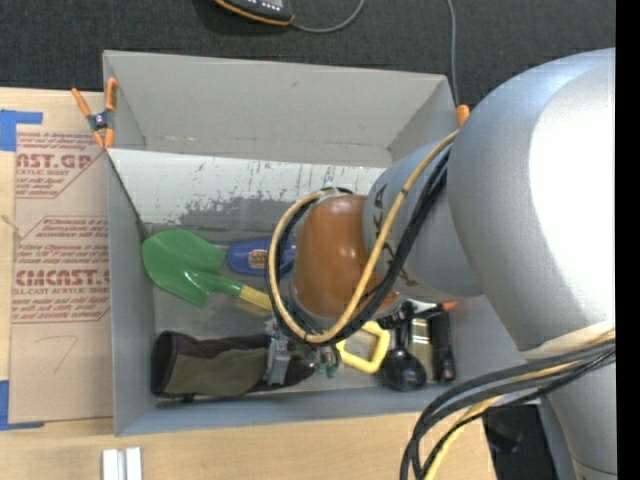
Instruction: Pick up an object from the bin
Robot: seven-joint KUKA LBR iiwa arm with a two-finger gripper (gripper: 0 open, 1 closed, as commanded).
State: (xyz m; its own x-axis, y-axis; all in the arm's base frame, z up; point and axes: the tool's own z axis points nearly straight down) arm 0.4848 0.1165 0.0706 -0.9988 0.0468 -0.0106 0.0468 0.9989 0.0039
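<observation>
Gripper (285, 360) sits at six o'clock in your grey metal bin (270, 98), at the dark olive cloth pouch's (205, 366) three o'clock end; you cannot tell its grip state.

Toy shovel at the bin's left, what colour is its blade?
The shovel has a green blade, clearest in the camera view.

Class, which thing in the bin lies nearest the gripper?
The dark cloth, lower left: the gripper is at its right end; the green spade lies farther off.
</observation>
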